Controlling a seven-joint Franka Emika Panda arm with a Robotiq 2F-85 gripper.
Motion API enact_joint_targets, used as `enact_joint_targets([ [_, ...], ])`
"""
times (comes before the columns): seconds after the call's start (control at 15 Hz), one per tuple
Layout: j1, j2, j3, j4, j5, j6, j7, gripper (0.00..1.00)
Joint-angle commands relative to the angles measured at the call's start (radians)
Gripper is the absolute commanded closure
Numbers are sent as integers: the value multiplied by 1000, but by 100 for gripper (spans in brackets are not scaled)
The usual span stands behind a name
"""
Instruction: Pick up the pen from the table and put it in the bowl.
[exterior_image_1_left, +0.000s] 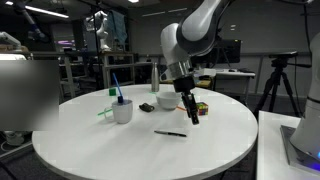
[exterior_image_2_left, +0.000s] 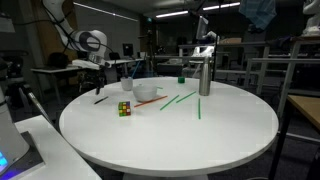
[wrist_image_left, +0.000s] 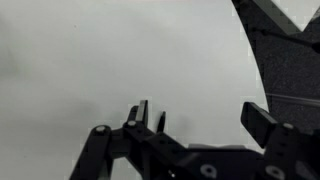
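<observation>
The black pen (exterior_image_1_left: 170, 132) lies flat on the white round table (exterior_image_1_left: 120, 150), nearer the front edge than the bowl; it also shows as a thin dark line in an exterior view (exterior_image_2_left: 101, 98). The shallow white bowl (exterior_image_1_left: 168, 101) (exterior_image_2_left: 146, 91) stands behind it. My gripper (exterior_image_1_left: 192, 113) hangs just right of the bowl and behind the pen, above the tabletop. In the wrist view the gripper (wrist_image_left: 203, 118) is open over the white table. Neither pen nor bowl shows in the wrist view.
A white cup (exterior_image_1_left: 122, 110) holding a blue pen stands left of the bowl. A colour cube (exterior_image_1_left: 202, 108) (exterior_image_2_left: 124, 109) sits beside the gripper. Green sticks (exterior_image_2_left: 180, 99) and a metal cylinder (exterior_image_2_left: 204, 75) are farther across the table. The table's edge (wrist_image_left: 262, 60) shows at the wrist view's right.
</observation>
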Motion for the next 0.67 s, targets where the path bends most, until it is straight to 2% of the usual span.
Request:
enact_joint_targets([
  [0.0, 9, 7, 15, -10, 11, 23, -7, 0],
  [0.6, 33, 25, -6, -4, -151, 157, 199, 0],
])
